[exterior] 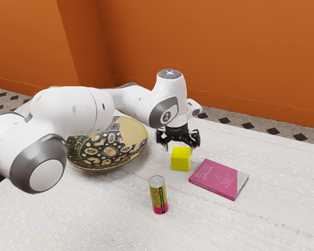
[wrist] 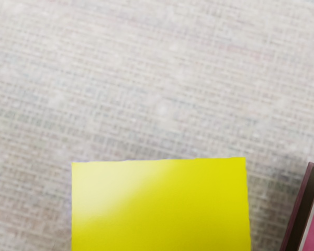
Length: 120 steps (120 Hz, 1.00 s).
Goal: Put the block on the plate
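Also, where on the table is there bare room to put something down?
The table is bare in the exterior view's lower right, bordered by the pink book and the can, and between the plate and the can. It is crowded at the yellow block: the gripper hangs over it, and the book lies close beside.

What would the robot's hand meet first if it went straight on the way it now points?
Probably the yellow block: the hand points down over it, its fingers apart. The fingers might pass either side of it first; the exact depth is unclear.
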### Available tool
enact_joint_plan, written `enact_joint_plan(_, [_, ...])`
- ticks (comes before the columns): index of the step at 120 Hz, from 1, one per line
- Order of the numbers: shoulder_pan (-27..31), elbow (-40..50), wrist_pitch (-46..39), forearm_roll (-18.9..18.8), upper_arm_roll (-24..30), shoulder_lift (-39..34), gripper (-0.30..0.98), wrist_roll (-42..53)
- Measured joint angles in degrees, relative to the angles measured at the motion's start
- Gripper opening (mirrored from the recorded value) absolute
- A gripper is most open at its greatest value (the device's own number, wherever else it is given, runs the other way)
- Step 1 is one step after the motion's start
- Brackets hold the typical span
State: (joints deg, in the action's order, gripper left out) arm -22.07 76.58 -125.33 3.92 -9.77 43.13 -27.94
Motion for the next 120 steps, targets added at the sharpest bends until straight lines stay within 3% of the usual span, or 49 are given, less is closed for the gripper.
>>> enact_joint_plan(93, [0.5,1.0,-3.4,2.7,0.1,2.9,0.69,0.5])
enact_joint_plan(120, [0.5,1.0,-3.4,3.0,0.1,2.7,0.52,0.6])
